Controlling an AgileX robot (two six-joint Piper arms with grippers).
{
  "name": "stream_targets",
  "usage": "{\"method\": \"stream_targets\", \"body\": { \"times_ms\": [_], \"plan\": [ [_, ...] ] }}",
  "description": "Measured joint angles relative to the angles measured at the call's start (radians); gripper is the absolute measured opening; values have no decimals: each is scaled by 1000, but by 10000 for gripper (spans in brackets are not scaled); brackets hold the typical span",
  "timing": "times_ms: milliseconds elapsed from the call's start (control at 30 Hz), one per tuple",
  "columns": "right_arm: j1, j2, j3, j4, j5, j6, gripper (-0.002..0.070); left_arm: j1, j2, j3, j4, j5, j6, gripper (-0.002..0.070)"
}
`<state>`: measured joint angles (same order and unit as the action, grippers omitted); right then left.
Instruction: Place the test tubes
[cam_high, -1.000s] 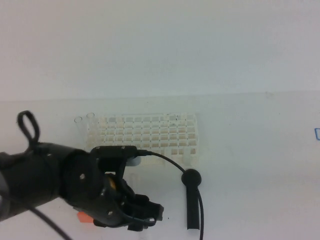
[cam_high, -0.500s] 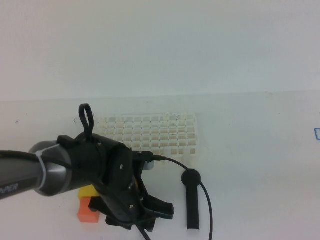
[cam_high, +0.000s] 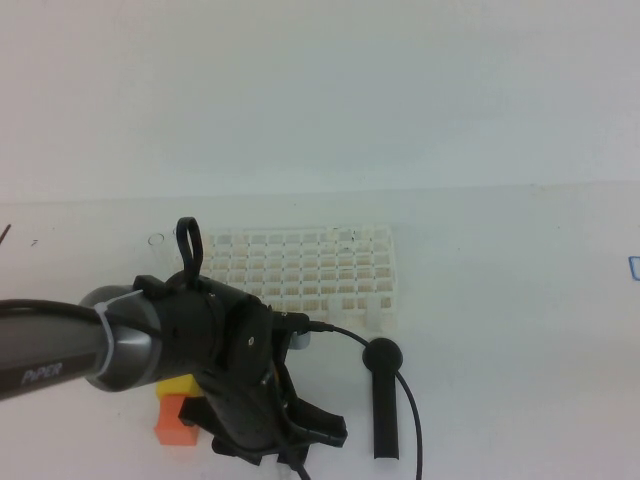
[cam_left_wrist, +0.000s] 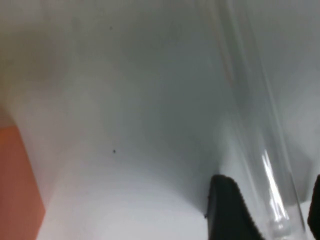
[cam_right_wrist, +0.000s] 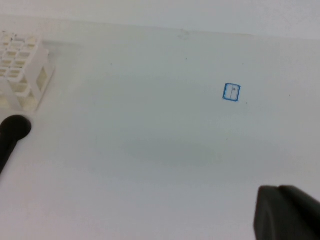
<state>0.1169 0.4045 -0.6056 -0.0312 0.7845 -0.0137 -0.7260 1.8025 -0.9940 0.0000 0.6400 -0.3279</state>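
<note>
Left gripper (cam_left_wrist: 267, 215) swung beside block (cam_high: 172, 422), maybe holding tube (cam_left_wrist: 250, 125); right gripper (cam_right_wrist: 287, 217) distant.

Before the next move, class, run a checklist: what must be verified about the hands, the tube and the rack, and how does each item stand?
1. A test tube is at the left hand: ok, the left wrist view shows it close up.
2. The left hand's hold on the test tube is firm: cannot tell.
3. The rack stands upright with open cells: ok.
4. Nothing crowds the left hand: not ok; the orange block and the black tool lie on either side of it.
5. The right hand is out of the way: ok; it sits outside the high view, at a distance from the rack.
</note>
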Motion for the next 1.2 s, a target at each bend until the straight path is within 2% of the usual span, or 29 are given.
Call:
{"method": "stream_targets", "body": {
  "times_ms": [100,367,767,1033,1200],
  "plan": [
    [0,0,0,0,0,-1,-1,0,0,0,8,5,0,291],
    [0,0,0,1,0,-1,-1,0,0,0,8,11,-23,-2],
    [0,0,30,22,0,-1,-1,0,-96,-8,-22,11,-67,-1],
    [0,0,30,49,-46,-1,-1,0,-415,-20,-44,24,-71,-1],
    [0,0,30,90,-136,-1,-1,0,-654,42,59,-158,-65,-1]
  ]
}}
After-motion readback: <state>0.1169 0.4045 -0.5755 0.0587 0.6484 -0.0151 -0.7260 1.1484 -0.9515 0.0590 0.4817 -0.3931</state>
